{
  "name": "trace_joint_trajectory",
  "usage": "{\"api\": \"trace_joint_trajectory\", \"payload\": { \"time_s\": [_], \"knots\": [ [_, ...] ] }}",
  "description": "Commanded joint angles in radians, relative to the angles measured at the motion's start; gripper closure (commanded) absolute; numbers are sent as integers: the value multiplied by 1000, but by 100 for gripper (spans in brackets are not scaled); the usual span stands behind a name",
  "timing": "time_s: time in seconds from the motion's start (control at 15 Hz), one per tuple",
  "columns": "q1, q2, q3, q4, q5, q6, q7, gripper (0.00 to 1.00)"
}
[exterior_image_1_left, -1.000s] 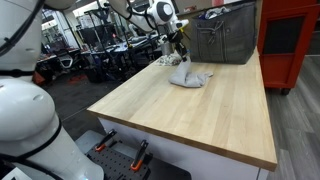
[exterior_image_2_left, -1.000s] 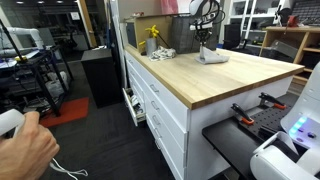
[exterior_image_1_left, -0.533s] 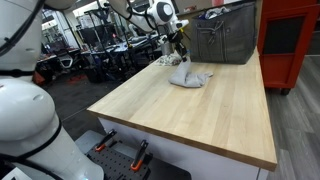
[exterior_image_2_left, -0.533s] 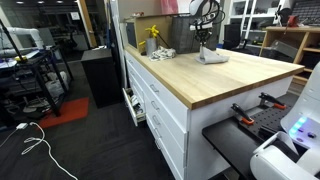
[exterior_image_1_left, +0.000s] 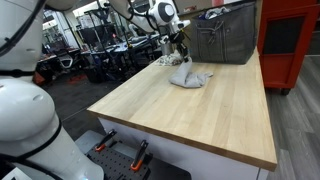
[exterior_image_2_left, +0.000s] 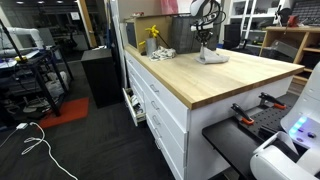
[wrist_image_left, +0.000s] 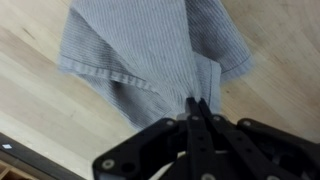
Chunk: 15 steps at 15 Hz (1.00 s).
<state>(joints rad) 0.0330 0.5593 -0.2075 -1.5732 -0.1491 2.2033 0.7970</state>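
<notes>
Gripper (wrist_image_left: 195, 103) jaws are pressed together, pinching a fold at the edge of a grey cloth (wrist_image_left: 150, 45). In the wrist view the two black fingers come in from the bottom of the picture and meet at a thin point, with striped fabric caught between them.

From that pinch the rest of the cloth fans out ahead of the fingertips, a crumpled sheet whose hemmed edge runs across the picture. All of the fabric lies to one side of the gripper, with only bare wood behind the fingers.

In both exterior views the cloth (exterior_image_1_left: 189, 77) (exterior_image_2_left: 213, 56) sits on a pale wooden table (exterior_image_1_left: 200, 120) (exterior_image_2_left: 200, 80), close to the table's far end. The gripper (exterior_image_1_left: 181, 50) (exterior_image_2_left: 206, 42) points straight down at it from above. The fabric seems gathered into a small peak under the fingers, with the rest of it resting on the table top.

At the table's far end, just beyond the cloth, stands a grey bin (exterior_image_1_left: 225, 40). A red cabinet (exterior_image_1_left: 290, 40) stands off the table's side, past the bin.
</notes>
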Motion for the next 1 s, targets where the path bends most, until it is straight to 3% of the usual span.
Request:
{"api": "trace_joint_trajectory", "payload": {
  "time_s": [0.0,0.6,0.67,0.73,0.8,0.93],
  "knots": [
    [-9,35,-13,49,-3,32,42,99],
    [12,78,17,125,9,36,19,99],
    [12,82,19,127,10,32,17,96],
    [15,89,15,127,5,38,23,71],
    [16,91,12,125,3,42,26,71],
    [19,93,-1,120,-9,50,38,59]
  ]
}}
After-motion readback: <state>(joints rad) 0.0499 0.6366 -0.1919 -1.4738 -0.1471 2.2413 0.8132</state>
